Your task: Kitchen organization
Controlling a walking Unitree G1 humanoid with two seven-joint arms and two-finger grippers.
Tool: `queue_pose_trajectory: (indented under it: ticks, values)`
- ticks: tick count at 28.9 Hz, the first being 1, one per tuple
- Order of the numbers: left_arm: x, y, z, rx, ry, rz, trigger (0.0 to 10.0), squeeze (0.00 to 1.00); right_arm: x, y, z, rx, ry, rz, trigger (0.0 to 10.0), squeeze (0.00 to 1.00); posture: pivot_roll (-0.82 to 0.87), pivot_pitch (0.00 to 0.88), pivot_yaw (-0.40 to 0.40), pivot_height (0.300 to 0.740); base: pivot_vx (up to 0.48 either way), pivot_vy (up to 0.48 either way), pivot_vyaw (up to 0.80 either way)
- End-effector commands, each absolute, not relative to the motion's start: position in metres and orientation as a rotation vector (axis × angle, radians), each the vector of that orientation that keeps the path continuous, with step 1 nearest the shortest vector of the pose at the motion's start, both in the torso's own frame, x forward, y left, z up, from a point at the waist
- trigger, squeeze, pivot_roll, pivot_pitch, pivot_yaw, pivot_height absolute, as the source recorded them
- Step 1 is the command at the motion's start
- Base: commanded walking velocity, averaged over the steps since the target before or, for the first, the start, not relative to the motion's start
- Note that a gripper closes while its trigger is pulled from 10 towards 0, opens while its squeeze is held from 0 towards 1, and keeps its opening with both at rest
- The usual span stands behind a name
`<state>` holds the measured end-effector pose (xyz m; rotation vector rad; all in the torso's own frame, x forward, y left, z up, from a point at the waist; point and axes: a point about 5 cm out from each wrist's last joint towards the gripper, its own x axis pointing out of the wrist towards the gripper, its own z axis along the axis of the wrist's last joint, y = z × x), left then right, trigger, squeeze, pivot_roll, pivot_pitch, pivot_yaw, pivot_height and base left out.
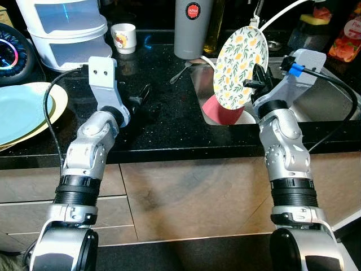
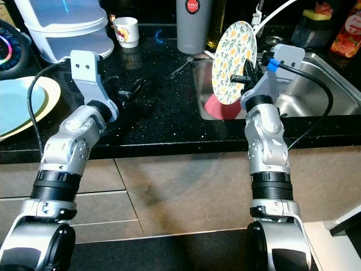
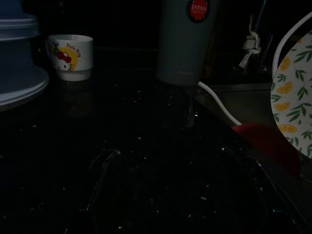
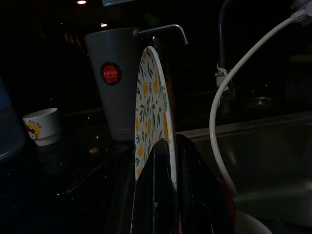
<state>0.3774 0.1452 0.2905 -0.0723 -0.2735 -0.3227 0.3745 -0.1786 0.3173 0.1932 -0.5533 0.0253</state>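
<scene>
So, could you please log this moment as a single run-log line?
right gripper: shut on floral plate, held on edge above sink | left gripper: open, low over counter | red bowl in sink

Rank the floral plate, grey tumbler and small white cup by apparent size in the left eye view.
1. Floral plate, nearest the camera, so its lead is unsure.
2. Grey tumbler, top cropped.
3. White cup.

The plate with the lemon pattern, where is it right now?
The lemon-patterned plate stands on edge in the right gripper, above the sink's left end, over a red bowl, near the grey tumbler.
</scene>
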Motion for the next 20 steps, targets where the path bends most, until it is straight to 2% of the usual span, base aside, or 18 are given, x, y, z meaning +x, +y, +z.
queue_pose_trajectory:
  ticks: [1,20]
  values:
    - [0.3755,0.1440,0.2863,-0.073,-0.261,-0.323,10.0,0.00,0.3719,-0.1824,0.3185,0.183,-0.563,0.013,10.0,0.00,0.02,0.158,0.006,0.740,0.000,0.000,0.00]
    - [0.3705,0.1459,0.2856,-0.076,-0.267,-0.305,10.0,0.00,0.3732,-0.1791,0.3099,0.179,-0.527,0.019,10.0,0.00,0.02,0.146,0.004,0.740,0.000,0.000,0.00]
